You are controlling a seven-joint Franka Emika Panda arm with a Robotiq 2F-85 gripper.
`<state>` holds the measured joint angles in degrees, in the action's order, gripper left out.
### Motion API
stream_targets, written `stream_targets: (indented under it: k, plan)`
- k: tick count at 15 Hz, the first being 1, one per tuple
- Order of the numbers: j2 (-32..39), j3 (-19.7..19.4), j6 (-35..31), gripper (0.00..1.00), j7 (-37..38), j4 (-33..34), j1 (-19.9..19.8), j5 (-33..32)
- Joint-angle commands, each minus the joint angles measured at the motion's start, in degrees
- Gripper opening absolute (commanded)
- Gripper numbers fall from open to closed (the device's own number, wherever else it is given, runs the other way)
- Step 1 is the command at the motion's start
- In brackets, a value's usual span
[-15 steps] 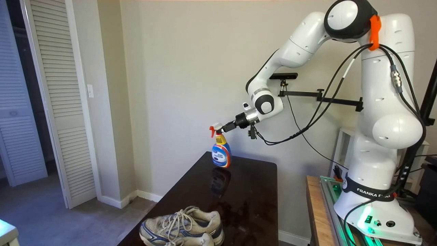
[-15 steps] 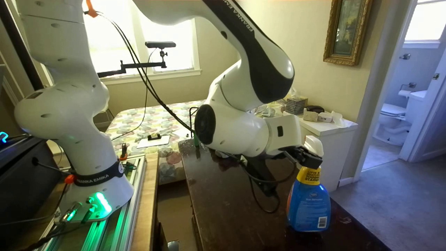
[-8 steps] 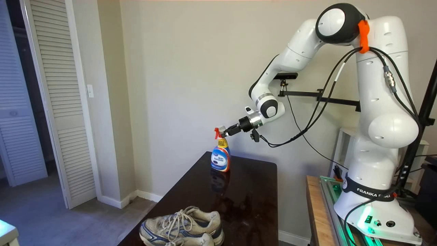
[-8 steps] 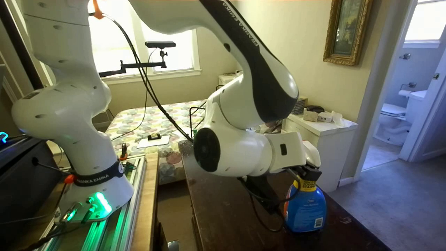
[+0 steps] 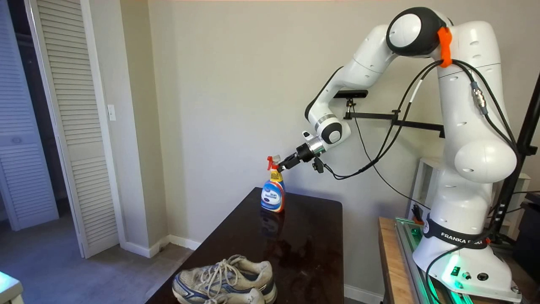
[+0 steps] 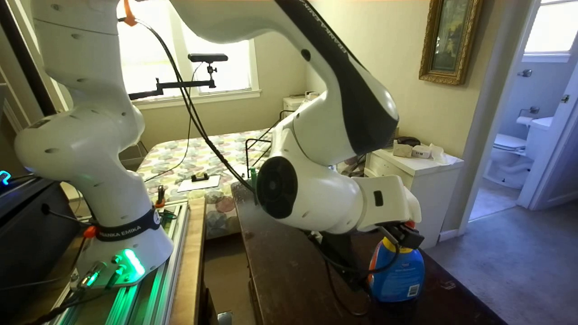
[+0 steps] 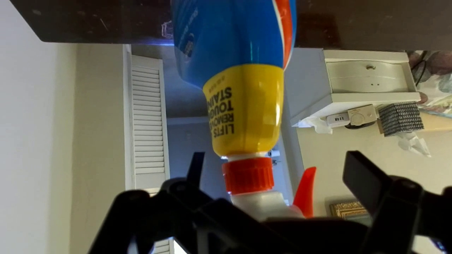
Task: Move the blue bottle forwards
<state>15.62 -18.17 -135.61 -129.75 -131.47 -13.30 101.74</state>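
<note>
I have a plain beige wall (image 5: 228, 84) along one side of my workplace, where a white baseboard (image 5: 183, 242) meets grey carpet (image 5: 126, 270) and a light switch (image 5: 111, 112) sits near a pale louvred door (image 5: 74, 84). The table (image 5: 314, 236) before me is dark and glossy. In an exterior view I look across to a window (image 6: 237, 67) washed white with daylight, a bed (image 6: 196, 158) under a patterned cover and a white cabinet (image 6: 435, 198), with a gilt-framed picture (image 6: 451, 40) on the cream wall (image 6: 393, 49) above; in the wrist view that cabinet shows upside down, its drawer (image 7: 370, 76) facing me. Through a doorway (image 6: 501, 113) I see a toilet (image 6: 508, 146) in bluish light and a bright bathroom window (image 6: 551, 36)
</note>
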Motion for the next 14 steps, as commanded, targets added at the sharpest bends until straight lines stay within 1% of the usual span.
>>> stream_targets:
  k: [1,3,5,7,10,11,12,13,14]
  plan:
    - [4.1,0.7,-2.8,1.0,3.6,2.6,0.4,-2.7]
    - [4.9,0.8,-4.8,1.0,4.9,2.9,0.8,-3.7]
    - [2.0,0.3,-9.1,1.0,4.9,1.7,1.7,-5.3]
    - [-2.5,0.1,-14.9,1.0,5.9,-0.8,3.0,-9.7]
    - [-8.0,1.0,-22.5,1.0,8.5,-3.8,4.1,-17.4]
    - [-10.3,1.4,-22.5,1.0,9.3,-5.1,3.7,-19.8]
    - [-12.2,0.5,-21.6,1.0,9.7,-6.1,4.6,-21.2]
    - [-6.3,0.9,-20.6,1.0,7.2,-1.6,3.6,-16.7]
    - [-8.1,0.9,-20.6,1.0,7.7,-2.6,3.8,-17.9]
